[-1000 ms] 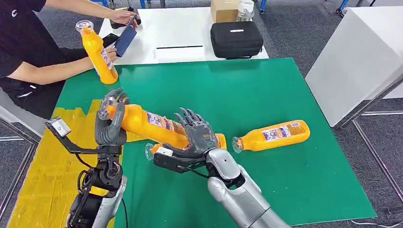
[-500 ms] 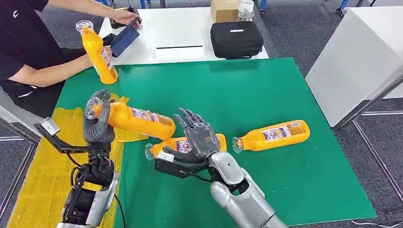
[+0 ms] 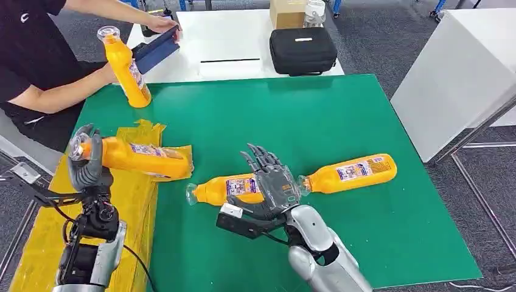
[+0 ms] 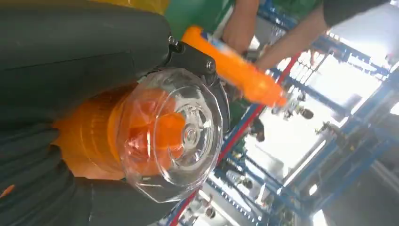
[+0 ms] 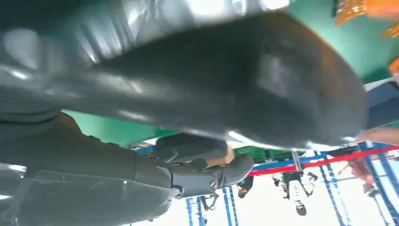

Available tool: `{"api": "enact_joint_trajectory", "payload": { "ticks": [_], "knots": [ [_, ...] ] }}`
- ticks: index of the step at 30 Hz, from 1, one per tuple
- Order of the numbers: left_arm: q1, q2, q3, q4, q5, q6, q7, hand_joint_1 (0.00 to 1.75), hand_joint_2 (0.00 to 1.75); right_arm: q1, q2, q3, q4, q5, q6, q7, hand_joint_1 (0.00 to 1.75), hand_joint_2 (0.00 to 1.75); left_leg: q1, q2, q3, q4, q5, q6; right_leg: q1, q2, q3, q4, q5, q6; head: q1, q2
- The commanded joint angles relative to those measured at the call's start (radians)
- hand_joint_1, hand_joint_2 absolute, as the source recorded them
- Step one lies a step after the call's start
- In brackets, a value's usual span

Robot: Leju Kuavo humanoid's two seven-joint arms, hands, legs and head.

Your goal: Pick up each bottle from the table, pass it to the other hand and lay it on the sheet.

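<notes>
My left hand (image 3: 87, 165) grips the neck end of an orange bottle (image 3: 141, 159), which lies nearly level over the yellow sheet (image 3: 42, 234) at the table's left. Its clear cap (image 4: 181, 134) sits close in the left wrist view, held by the left hand (image 4: 70, 70). My right hand (image 3: 271, 184) hovers open, fingers spread, above the gap between two orange bottles lying on the green mat: one (image 3: 225, 189) just to its left, one (image 3: 352, 172) to its right. In the right wrist view the right hand (image 5: 197, 94) is a dark blur.
A person at the far left holds a blue phone, and a fourth orange bottle (image 3: 126, 68) stands upright on the green mat (image 3: 286, 115). Behind stands a white table (image 3: 225, 36) with a black case (image 3: 302, 50) and a box. A white cabinet (image 3: 462, 73) stands at the right.
My left hand has carried the bottle leftward and down, from above the mat to above the yellow sheet. My right hand has drifted right, open, toward the two lying bottles.
</notes>
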Motion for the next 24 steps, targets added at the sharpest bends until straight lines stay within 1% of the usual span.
{"api": "enact_joint_trajectory", "payload": {
  "ticks": [1,3,5,6,9,12,15,16,17,19,20,21,22,24],
  "knots": [
    [-0.031,0.020,0.072,0.098,0.009,-0.006,0.003,1.75,1.75,-0.001,-0.048,-0.015,-0.016,-0.007,0.003,0.003,0.00,0.00,-0.001,0.000,0.005,-0.001,-0.001,0.000,-0.001,-0.002,0.004,0.000,-0.002,0.000,0.000,0.000],
    [-0.032,0.017,0.080,0.108,0.011,-0.010,0.002,1.75,1.75,0.000,-0.052,-0.010,-0.017,-0.010,0.006,0.002,0.00,0.00,-0.001,0.000,0.003,-0.001,-0.001,0.000,-0.001,-0.001,0.003,0.000,-0.001,0.000,0.000,0.000],
    [-0.034,0.026,0.088,0.141,0.007,-0.010,0.005,1.75,1.75,0.003,-0.063,-0.010,-0.011,-0.025,0.007,-0.003,0.00,0.00,-0.002,-0.001,0.009,-0.002,-0.002,0.000,-0.002,-0.002,0.008,0.000,-0.003,0.000,0.000,0.000],
    [-0.035,0.031,0.090,0.159,0.004,-0.013,0.006,1.75,1.75,0.006,-0.066,-0.011,-0.009,-0.031,0.005,-0.005,0.00,0.00,-0.001,0.000,0.004,-0.001,0.000,0.000,-0.001,-0.001,0.003,-0.001,-0.001,0.000,0.000,0.000],
    [-0.036,0.044,0.093,0.215,0.003,-0.039,0.012,1.75,1.75,0.015,-0.070,-0.011,-0.014,-0.042,0.001,-0.010,0.00,0.00,-0.002,0.000,0.007,-0.002,-0.001,0.000,-0.001,-0.002,0.007,-0.001,-0.002,0.000,0.000,0.000],
    [-0.043,0.047,0.089,0.242,-0.003,-0.044,0.013,1.75,1.75,0.012,-0.069,-0.011,-0.014,-0.047,0.001,-0.011,0.00,0.00,-0.001,0.000,0.004,-0.002,0.000,0.000,-0.001,-0.001,0.003,-0.001,-0.001,0.000,0.000,0.000],
    [-0.074,0.056,0.073,0.315,-0.024,-0.048,0.037,1.75,1.75,0.001,-0.062,-0.007,-0.008,-0.056,0.009,-0.013,0.00,0.00,-0.001,0.000,0.006,-0.002,-0.001,0.000,-0.001,-0.002,0.005,0.000,-0.002,0.000,0.000,0.000],
    [-0.095,0.062,0.065,0.374,-0.037,-0.055,0.043,1.75,1.75,-0.005,-0.060,-0.004,-0.004,-0.064,0.018,-0.013,0.00,0.00,-0.001,-0.001,0.002,-0.001,0.000,0.000,-0.001,-0.001,0.002,0.000,0.000,0.000,0.000,0.000],
    [-0.095,0.062,0.065,0.374,-0.037,-0.055,0.043,1.75,1.75,-0.005,-0.060,-0.004,-0.004,-0.064,0.018,-0.013,0.00,0.00,-0.002,-0.002,0.005,-0.002,0.000,0.000,-0.001,-0.003,0.005,0.000,-0.001,0.000,0.000,0.000],
    [-0.111,0.071,0.053,0.441,-0.055,-0.065,0.046,1.75,1.75,-0.008,-0.062,0.001,0.004,-0.068,0.022,-0.013,0.00,0.00,-0.001,-0.001,0.003,-0.001,0.000,0.000,-0.001,-0.003,0.003,0.000,0.000,0.000,0.000,0.000],
    [-0.120,0.076,0.043,0.483,-0.074,-0.065,0.044,1.75,1.75,-0.008,-0.065,0.005,0.010,-0.075,0.023,-0.017,0.00,0.00,-0.002,-0.001,0.008,-0.002,0.000,0.000,-0.002,-0.004,0.008,0.000,-0.002,0.000,0.000,0.000],
    [-0.125,0.079,0.039,0.507,-0.084,-0.068,0.043,1.75,1.75,-0.009,-0.066,0.007,0.015,-0.080,0.022,-0.020,0.00,0.00,-0.001,-0.002,0.004,-0.002,0.001,0.000,-0.001,-0.004,0.005,-0.001,-0.001,0.000,0.000,0.000],
    [-0.137,0.086,0.019,0.554,-0.118,-0.061,0.035,1.75,1.75,-0.010,-0.065,0.009,0.022,-0.085,0.021,-0.023,0.00,0.00,-0.002,-0.002,0.007,-0.003,0.001,0.000,-0.002,-0.005,0.007,-0.001,-0.001,0.000,0.000,0.000],
    [-0.145,0.085,0.019,0.578,-0.123,-0.061,0.021,1.75,1.75,-0.011,-0.065,0.010,0.025,-0.087,0.020,-0.024,0.00,0.00,-0.002,-0.003,0.005,-0.002,0.002,0.000,-0.001,-0.005,0.006,-0.001,0.000,0.000,0.000,0.000]
  ]
}}
